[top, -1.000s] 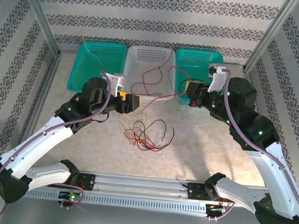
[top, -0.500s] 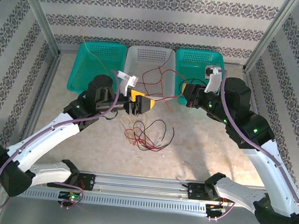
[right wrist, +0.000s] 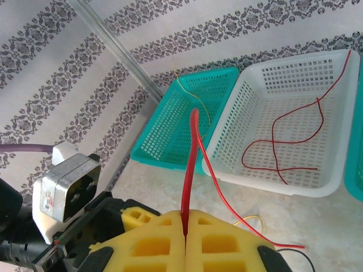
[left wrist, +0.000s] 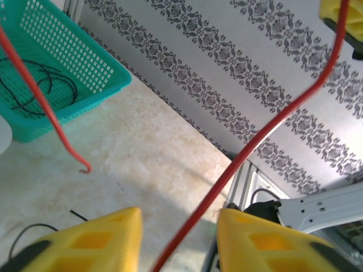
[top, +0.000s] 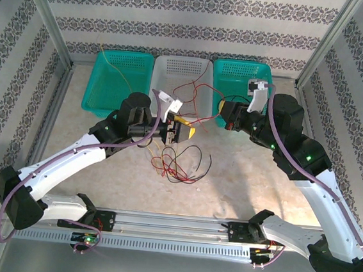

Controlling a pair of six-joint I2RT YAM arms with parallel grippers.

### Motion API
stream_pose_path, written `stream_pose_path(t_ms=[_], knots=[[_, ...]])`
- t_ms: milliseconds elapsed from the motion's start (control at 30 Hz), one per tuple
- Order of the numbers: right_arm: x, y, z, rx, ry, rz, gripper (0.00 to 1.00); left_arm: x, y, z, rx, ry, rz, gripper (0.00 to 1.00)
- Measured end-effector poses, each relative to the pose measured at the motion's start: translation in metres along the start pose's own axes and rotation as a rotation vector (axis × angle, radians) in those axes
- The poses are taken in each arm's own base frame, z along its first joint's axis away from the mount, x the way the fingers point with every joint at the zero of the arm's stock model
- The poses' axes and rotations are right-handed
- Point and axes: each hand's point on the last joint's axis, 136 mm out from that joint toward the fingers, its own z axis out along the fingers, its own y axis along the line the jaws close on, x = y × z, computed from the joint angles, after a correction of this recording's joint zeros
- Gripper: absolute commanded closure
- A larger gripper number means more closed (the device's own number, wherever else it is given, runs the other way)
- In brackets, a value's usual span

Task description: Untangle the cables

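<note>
Right end effector (right wrist: 185,218) clamped shut on red cable (right wrist: 189,164); left end effector (left wrist: 178,229) partly open astride it, gripping nothing; tangle of cables (top: 177,162) on desk (top: 241,180); hard pull likely tightens knots, drags heap.

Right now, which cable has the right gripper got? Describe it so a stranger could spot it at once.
Find the white basket, the middle one of three. Just to the right of its near right corner the right gripper is shut on a red cable stretched in the air toward the open left gripper, unlike the loose tangle lying on the table.
</note>
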Motion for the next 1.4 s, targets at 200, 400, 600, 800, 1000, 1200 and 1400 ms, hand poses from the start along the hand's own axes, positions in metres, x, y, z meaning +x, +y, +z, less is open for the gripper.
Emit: stream_pose_path(t_ms=[200,400,600,800,1000,1200,1400], knots=[[-0.005,-0.006,-0.001,0.018,-0.016,0.02,0.97,0.003,-0.013,0.005,0.035,0.018,0.051,0.87],[-0.014,-0.026,0.003,0.075,-0.037,0.064,0.99,0.009,-0.034,0.012,0.1,0.049,0.11,0.99],[-0.011,-0.035,0.013,0.083,-0.006,0.12,0.99,0.013,-0.058,0.016,0.152,0.06,0.198,1.0],[-0.009,-0.031,0.017,0.053,0.012,0.155,0.96,0.02,-0.063,0.023,0.169,0.098,0.229,1.0],[-0.008,-0.033,0.023,0.046,0.009,0.179,0.59,0.017,-0.047,0.025,0.095,0.089,0.221,1.0],[-0.011,-0.041,0.02,0.08,-0.006,0.168,0.44,-0.021,-0.011,0.012,-0.086,-0.015,0.21,1.0],[-0.016,-0.057,0.0,0.143,-0.047,0.175,0.42,-0.101,0.001,-0.005,-0.226,-0.184,0.232,1.0]])
